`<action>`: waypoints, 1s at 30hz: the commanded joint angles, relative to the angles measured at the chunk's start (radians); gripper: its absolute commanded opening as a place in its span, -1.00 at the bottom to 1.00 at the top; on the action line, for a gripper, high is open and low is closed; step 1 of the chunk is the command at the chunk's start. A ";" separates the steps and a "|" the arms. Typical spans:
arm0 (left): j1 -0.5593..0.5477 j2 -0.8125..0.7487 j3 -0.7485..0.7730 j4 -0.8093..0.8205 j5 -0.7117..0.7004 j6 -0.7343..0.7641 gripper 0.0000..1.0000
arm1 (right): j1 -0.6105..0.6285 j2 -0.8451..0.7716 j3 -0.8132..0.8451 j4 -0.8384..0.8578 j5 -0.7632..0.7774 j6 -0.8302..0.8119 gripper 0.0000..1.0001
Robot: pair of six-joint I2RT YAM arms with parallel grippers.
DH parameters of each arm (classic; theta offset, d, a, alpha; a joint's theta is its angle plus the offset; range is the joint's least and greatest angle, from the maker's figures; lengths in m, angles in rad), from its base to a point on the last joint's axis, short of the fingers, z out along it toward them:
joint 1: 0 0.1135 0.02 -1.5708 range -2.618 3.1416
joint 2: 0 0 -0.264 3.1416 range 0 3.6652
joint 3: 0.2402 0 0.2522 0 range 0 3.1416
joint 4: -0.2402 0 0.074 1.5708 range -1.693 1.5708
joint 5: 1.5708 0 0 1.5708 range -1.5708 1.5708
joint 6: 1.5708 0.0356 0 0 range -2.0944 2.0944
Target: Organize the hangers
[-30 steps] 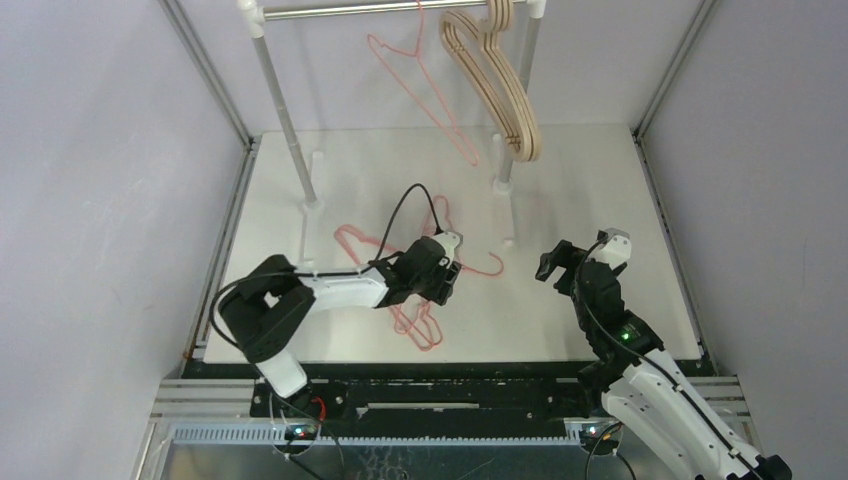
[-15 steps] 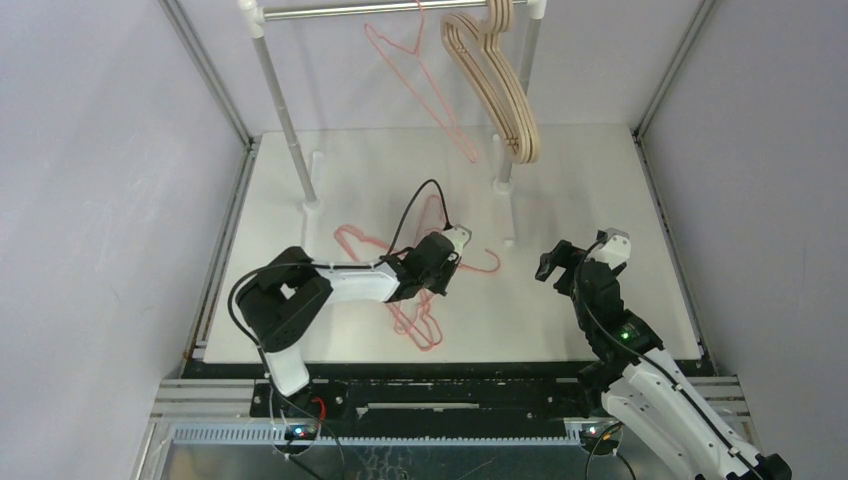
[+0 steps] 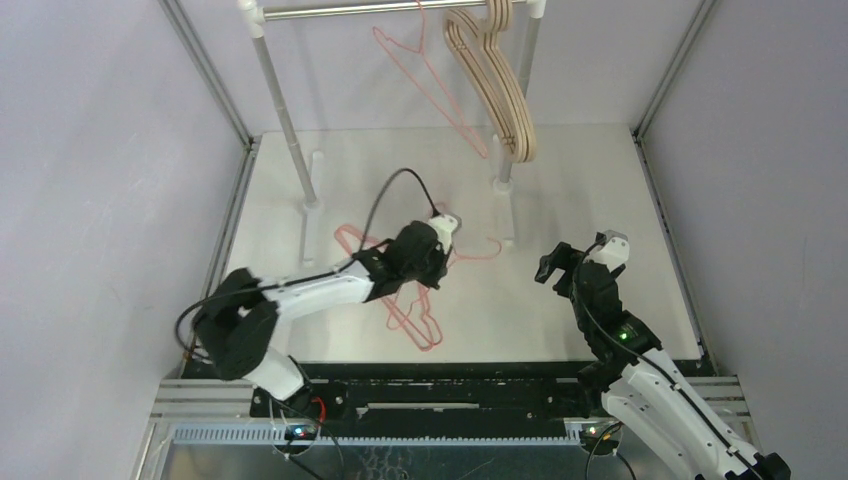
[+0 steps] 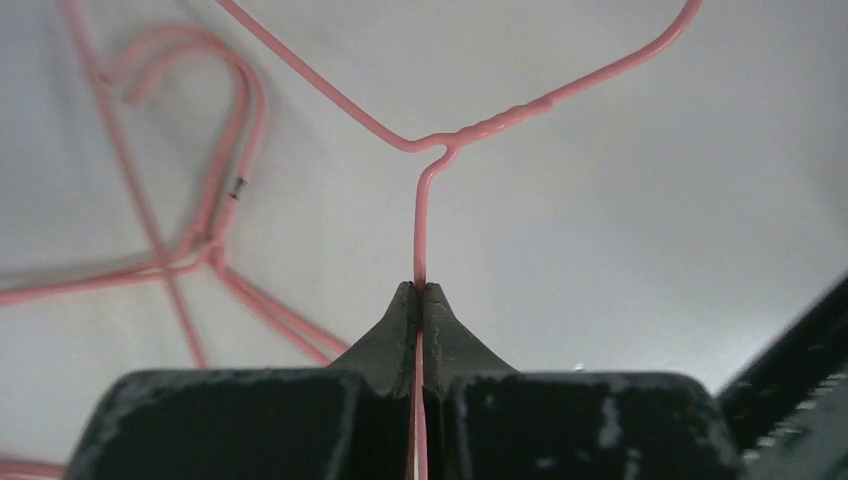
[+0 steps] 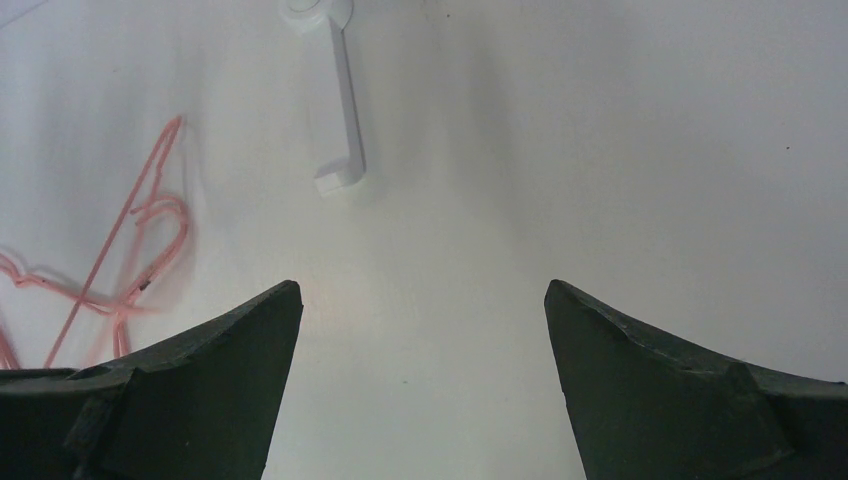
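Left gripper [image 4: 420,296] clenched on one shoulder of a pink wire hanger [image 4: 452,142], the thin wire pinched between fingertips closed flat against each other. The held shoulder runs straight ahead out of the jaws, in line with the fingers, to the twisted junction. From the junction the other shoulder runs to the left and the twisted neck and hook to the right, so the hanger's body lies only partly ahead of the fingertips. Whether it is clear of the table [image 3: 600,200] cannot be told. The loose wire hangers [image 4: 215,215] lie to the gripper's left, near but apart from the held wire. The rail [image 3: 380,10] stands farther ahead of the gripper and above it, carrying one hung wire hanger [image 3: 430,85] just beside the wood-coloured hangers [image 3: 500,90]. The coming move is a release of the hanger back onto the table. Right gripper [image 5: 420,290] released, jaws wide, holding nothing, well apart on the far side; the left arm is the nearer.
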State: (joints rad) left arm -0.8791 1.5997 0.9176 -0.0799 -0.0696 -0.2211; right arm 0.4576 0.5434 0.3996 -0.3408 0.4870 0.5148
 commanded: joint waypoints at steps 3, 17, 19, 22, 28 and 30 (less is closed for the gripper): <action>0.132 -0.276 0.035 0.006 0.072 -0.107 -1.00 | -0.004 -0.003 -0.004 0.043 -0.015 0.010 1.00; 0.419 -0.473 0.055 0.099 0.199 -0.250 -1.00 | -0.005 -0.030 -0.002 0.036 -0.028 0.007 1.00; 0.419 -0.464 0.045 0.110 0.215 -0.259 -1.00 | -0.004 -0.035 -0.002 0.030 -0.025 0.010 1.00; 0.418 -0.450 -0.004 0.144 0.233 -0.281 -0.99 | -0.004 -0.042 -0.002 0.024 -0.021 0.009 1.00; 0.419 -0.459 -0.129 0.176 0.231 -0.315 -0.93 | -0.005 -0.034 -0.003 0.023 -0.022 0.009 1.00; 0.419 -0.456 -0.155 0.156 0.215 -0.314 -0.67 | -0.004 -0.027 -0.003 0.027 -0.024 0.010 1.00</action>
State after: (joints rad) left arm -0.4641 1.1481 0.8158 0.0574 0.1429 -0.5064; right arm 0.4576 0.5095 0.3988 -0.3408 0.4622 0.5186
